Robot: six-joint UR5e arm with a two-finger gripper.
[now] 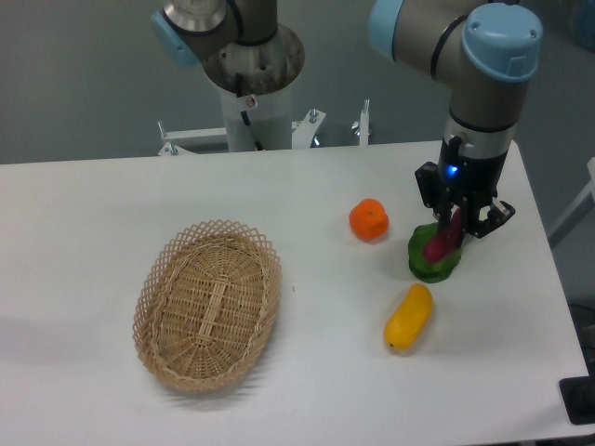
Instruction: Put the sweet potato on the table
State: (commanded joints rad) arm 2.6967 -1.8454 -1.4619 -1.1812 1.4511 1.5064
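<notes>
Wicker basket [208,305] left; orange [369,220] mid; yellow fruit [409,317] below; green obj [429,267] btwn them.

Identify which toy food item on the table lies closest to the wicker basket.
The orange. It sits left of the yellow fruit, the green item and the sweet potato.

Single fixed view from high at the near edge of the table [307,390], angled down toward the far side, taking in almost the whole tabletop and the robot base [258,111] beyond.
</notes>
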